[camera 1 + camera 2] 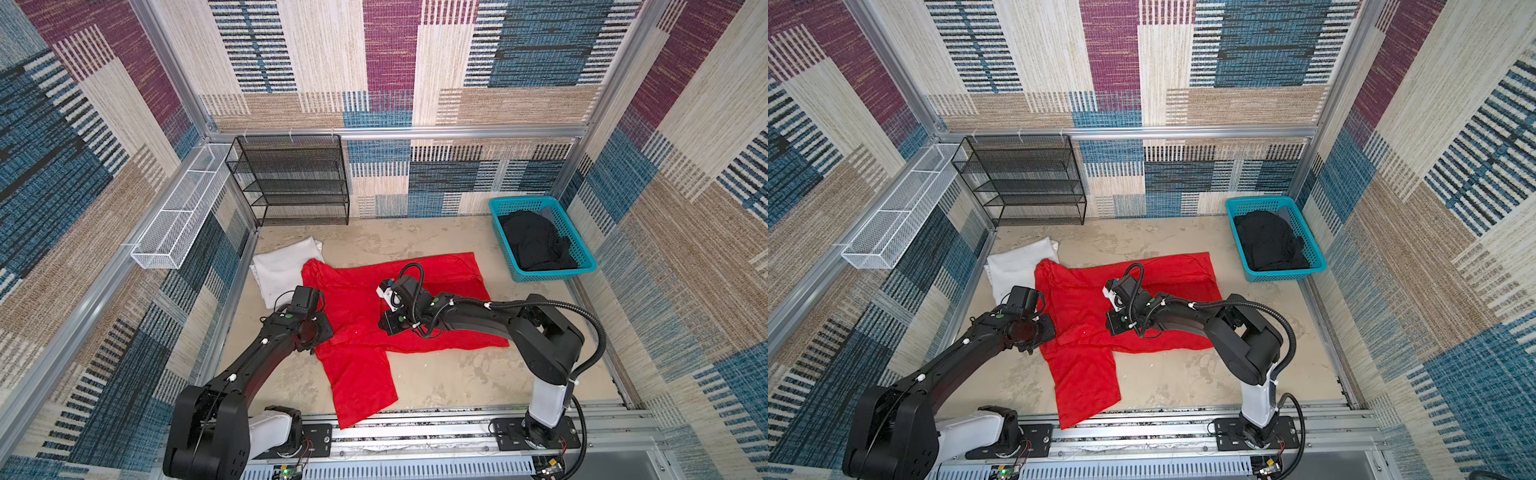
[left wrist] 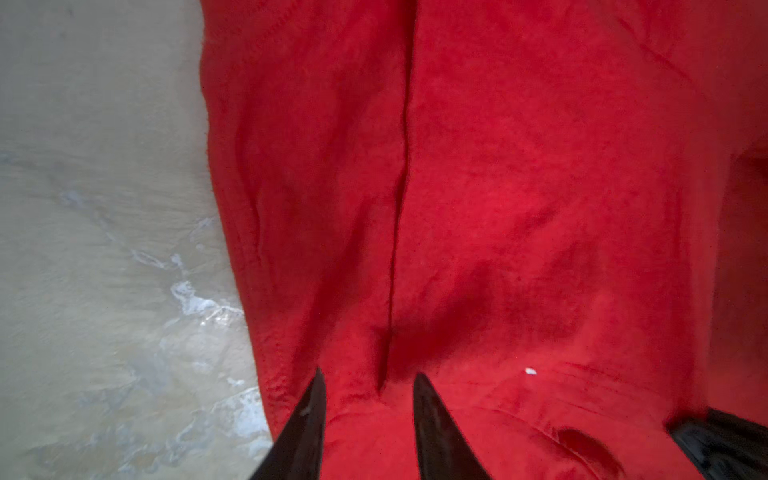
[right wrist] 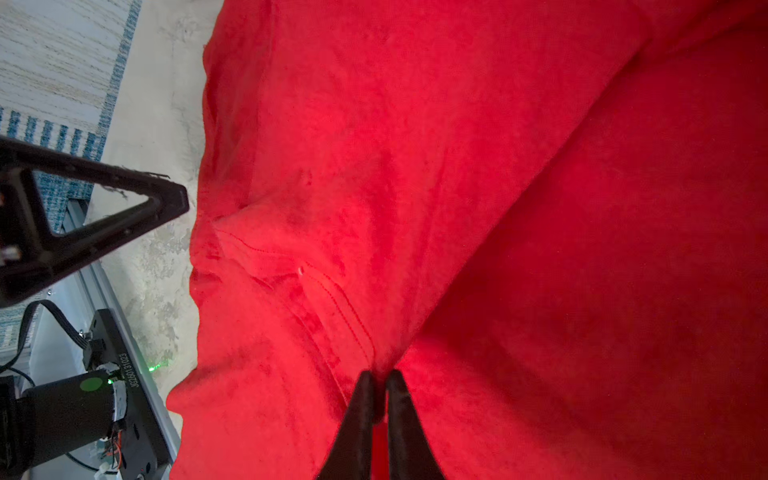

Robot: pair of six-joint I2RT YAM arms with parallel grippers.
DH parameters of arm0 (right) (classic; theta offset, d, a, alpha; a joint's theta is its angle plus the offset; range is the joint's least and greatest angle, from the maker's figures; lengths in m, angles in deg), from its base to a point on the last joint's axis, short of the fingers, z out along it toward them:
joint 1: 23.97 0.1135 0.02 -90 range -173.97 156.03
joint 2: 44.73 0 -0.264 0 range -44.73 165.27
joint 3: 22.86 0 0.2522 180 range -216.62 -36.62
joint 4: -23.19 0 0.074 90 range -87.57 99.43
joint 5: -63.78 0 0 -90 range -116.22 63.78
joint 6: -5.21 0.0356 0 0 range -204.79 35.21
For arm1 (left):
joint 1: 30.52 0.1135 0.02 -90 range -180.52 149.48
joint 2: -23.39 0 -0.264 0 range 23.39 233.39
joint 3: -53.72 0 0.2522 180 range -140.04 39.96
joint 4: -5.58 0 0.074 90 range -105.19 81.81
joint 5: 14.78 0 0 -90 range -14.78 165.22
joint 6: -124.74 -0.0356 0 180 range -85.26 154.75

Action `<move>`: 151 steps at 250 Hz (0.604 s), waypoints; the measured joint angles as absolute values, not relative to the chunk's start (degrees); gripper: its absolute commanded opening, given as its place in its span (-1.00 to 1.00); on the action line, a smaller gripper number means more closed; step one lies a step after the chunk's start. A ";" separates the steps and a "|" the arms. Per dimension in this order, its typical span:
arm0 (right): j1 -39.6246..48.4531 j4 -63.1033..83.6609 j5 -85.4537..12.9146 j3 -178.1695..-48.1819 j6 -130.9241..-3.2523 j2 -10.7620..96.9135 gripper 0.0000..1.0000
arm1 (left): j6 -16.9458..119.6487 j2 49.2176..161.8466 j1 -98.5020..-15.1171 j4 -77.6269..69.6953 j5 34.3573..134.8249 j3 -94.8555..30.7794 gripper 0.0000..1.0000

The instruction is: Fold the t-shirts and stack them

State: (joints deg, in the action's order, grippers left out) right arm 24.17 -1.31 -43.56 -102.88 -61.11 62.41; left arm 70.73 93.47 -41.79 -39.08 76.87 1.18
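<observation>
Your right jaws are all but closed, and their fingertips point(image 3: 359, 415) pinch a raised fold of the red t-shirt point(image 1: 357, 303), with creases in the cloth converging on the tips. Your left jaws stand partly apart with a clear gap. Their fingertips point(image 2: 313, 403) hang over the red cloth just inside its left edge, and no fold shows clamped between them. The beige worktop point(image 1: 440, 374) carries everything. The red t-shirt, by far the biggest piece, lies mostly flat in the middle of it in both top views. Its broad band has its long axis left to right. A narrower part turns off from the left half and points toward the near edge, its end draped over the front rail point(image 1: 457, 432). Which end is the collar you cannot tell. The teal basket point(image 1: 552, 275) sits in the far right corner, apart from the red cloth, with the black t-shirt point(image 1: 536, 245) bunched inside it. The white t-shirt point(image 1: 276, 270) lies folded at the far left of the worktop, and its near right part is covered by the red t-shirt's far left corner.
</observation>
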 measured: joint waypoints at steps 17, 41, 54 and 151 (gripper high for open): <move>24.04 -1.66 -42.38 -102.90 -61.15 62.41 -0.30 | 70.73 93.41 -41.79 -39.21 76.87 1.18 -0.26; 23.91 -2.28 -41.92 -102.86 -61.59 62.23 0.06 | 70.73 92.49 -41.79 -39.98 76.87 1.18 -0.26; 23.78 -2.69 -40.89 -102.71 -61.96 61.49 0.10 | 70.78 91.51 -41.81 -40.98 76.87 1.18 -0.26; 22.25 -6.08 -37.31 -92.83 -60.91 49.27 0.25 | 77.09 82.85 -51.56 -50.01 79.71 6.38 -0.34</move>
